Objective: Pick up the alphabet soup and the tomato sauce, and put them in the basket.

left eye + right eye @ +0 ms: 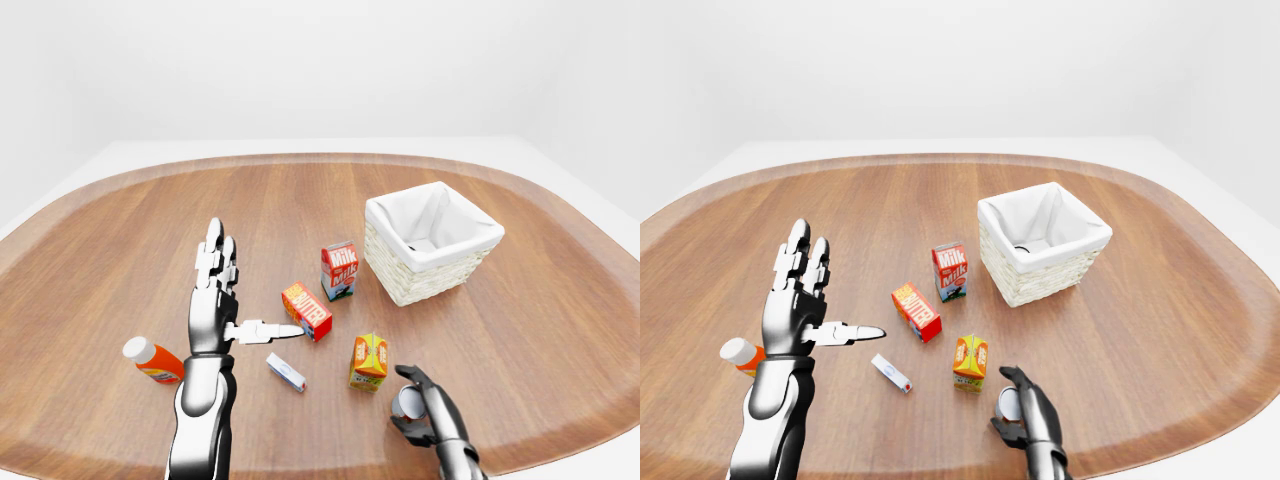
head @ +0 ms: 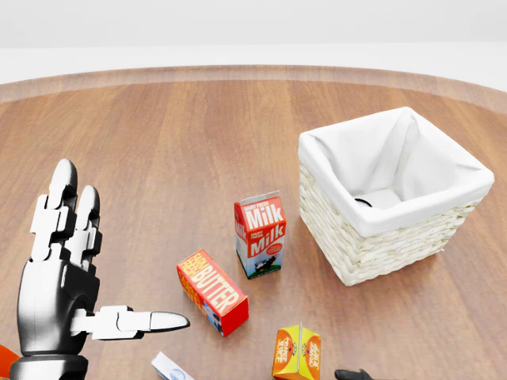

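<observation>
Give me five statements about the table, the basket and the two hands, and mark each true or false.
1. The milk carton stands upright on the table. True.
2. The left hand grips the butter box. False: its fingers are spread open, and the box lies on the table beside it.
3. The right hand has its fingers round a can. True.
4. The basket lies tipped on its side. False: it stands upright, its white lining open to the top.
5. The orange juice carton is inside the basket. False: it stands on the table, near the right hand.
</observation>
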You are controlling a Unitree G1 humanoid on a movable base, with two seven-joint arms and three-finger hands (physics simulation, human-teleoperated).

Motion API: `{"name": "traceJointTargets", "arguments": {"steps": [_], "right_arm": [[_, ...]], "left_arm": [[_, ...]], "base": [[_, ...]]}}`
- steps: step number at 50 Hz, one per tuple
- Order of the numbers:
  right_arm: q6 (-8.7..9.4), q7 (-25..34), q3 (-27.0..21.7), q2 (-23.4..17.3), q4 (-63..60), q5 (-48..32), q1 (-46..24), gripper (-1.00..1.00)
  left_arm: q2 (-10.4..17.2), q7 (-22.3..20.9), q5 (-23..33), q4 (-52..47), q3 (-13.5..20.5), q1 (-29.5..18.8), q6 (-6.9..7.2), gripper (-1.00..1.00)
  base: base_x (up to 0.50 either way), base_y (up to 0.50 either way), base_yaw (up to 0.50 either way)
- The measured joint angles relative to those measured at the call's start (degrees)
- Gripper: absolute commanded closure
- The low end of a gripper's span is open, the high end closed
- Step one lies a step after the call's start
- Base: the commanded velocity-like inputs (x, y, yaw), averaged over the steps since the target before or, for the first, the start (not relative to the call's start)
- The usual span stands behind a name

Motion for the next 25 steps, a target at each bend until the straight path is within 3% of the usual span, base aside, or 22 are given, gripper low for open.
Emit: {"name": "traceJointTargets", "arguments": {"steps": [11, 25], "right_arm": [[0.01, -0.14, -0.16, -0.33, -1.24, 0.79, 0.18, 1.0], [0.01, 4.78, 1.08, 0.09, -9.08, 1.95, 2.8, 1.0]], "left_arm": [[0.0, 0.01, 0.0, -0.01, 0.01, 0.01, 0.0, -1.0], [0.0, 0.01, 0.0, -0.01, 0.0, 0.0, 0.0, -1.0]], "base": [[0.0, 0.0, 0.0], [0.0, 0.0, 0.0]]}}
